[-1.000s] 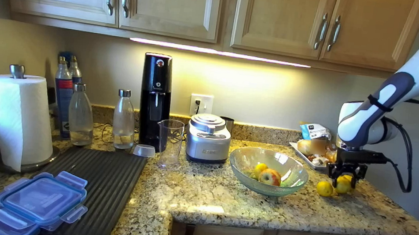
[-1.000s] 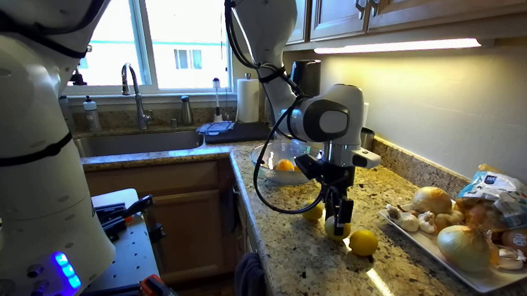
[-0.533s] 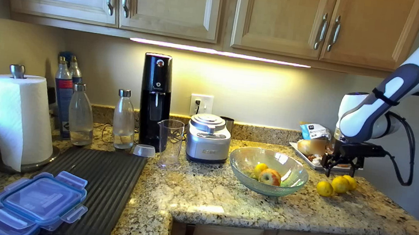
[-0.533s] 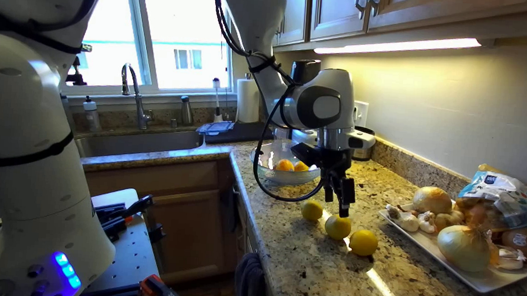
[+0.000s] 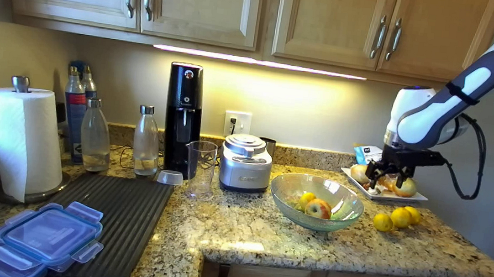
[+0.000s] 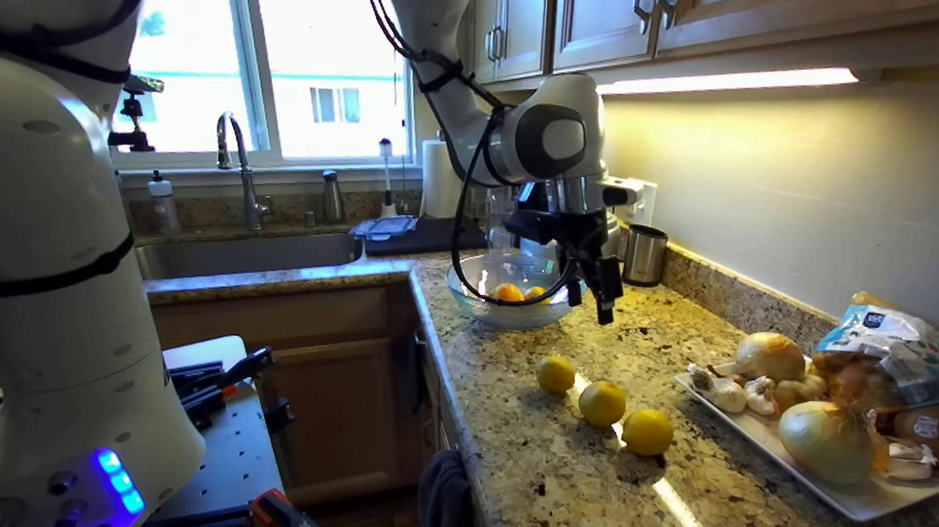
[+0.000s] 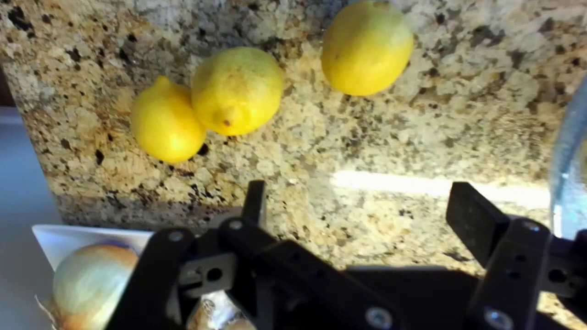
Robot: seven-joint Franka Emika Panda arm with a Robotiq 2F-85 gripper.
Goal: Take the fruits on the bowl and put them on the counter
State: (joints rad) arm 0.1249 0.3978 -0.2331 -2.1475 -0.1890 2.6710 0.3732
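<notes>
Lemons (image 6: 602,404), three | on counter (image 6: 585,499) | lower than end effector (image 6: 591,303), apart

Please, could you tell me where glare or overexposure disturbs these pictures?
In an exterior view, the window is washed out nearly to white; in both exterior views, the light strip shows as a near-white band and the bowl glints in spots; in the wrist view, a white glare streak lies across the counter, hiding its speckles there, while the jaws look dark.
</notes>
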